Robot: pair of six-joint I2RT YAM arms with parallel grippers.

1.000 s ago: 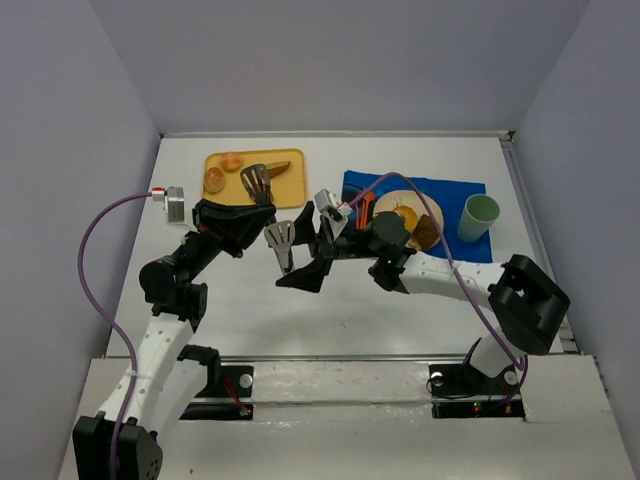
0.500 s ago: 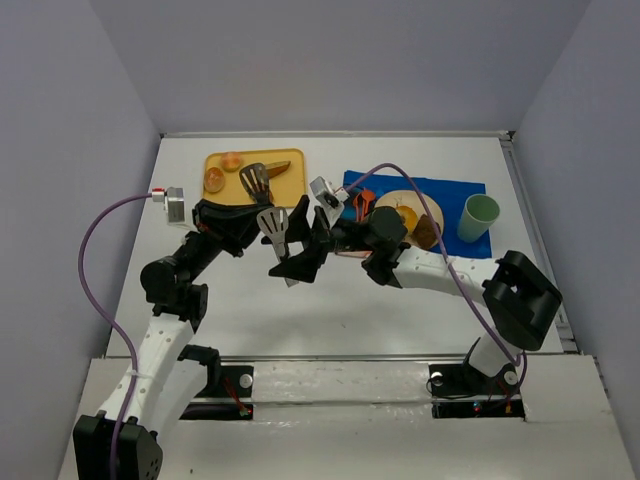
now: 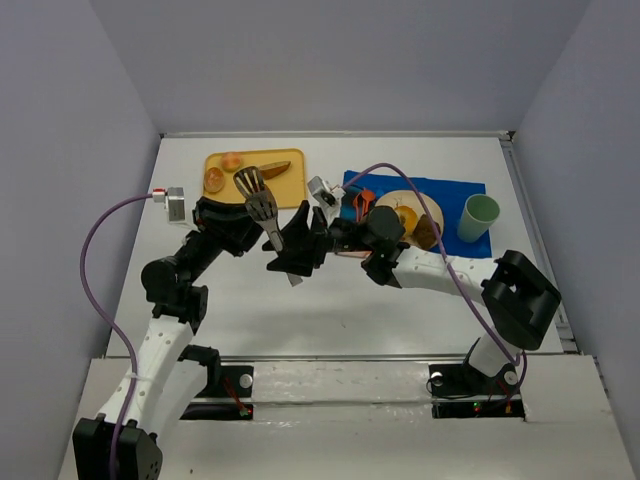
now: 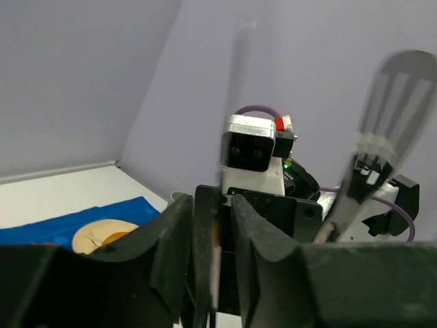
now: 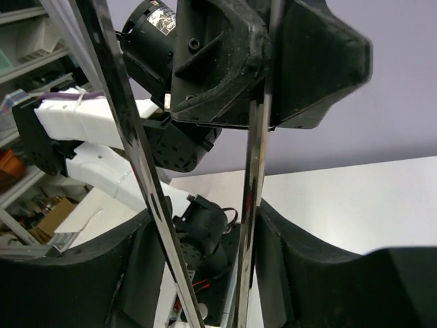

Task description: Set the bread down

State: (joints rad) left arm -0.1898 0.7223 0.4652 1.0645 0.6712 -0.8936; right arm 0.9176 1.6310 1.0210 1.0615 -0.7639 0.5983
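Two small rounded bread chunks [image 3: 214, 180] [image 3: 231, 160] lie on the yellow tray [image 3: 290, 190] at the back left. Metal tongs [image 3: 262, 207] with slotted heads stand tilted above the table's middle, between both grippers. My right gripper [image 3: 288, 256] [image 5: 205, 219] is closing around the tongs' two arms [image 5: 252, 171]. My left gripper [image 3: 266, 236] [image 4: 220, 205] sits just left of it, jaws slightly apart, with a thin strip of the tongs against one finger and a gap to the other. One slotted tong head [image 4: 392, 102] shows blurred in the left wrist view.
A brown wedge slice [image 3: 278, 168] also lies on the tray. At the right is a blue mat [image 3: 460, 190] with a tan plate [image 3: 392, 200] holding an orange piece, a dark brown square piece [image 3: 428, 232] and a green cup [image 3: 478, 217].
The right gripper barely moved and is partway through closing around the tongs' arms. The left gripper, shut on them before, has loosened. The tongs' heads swung up and left.
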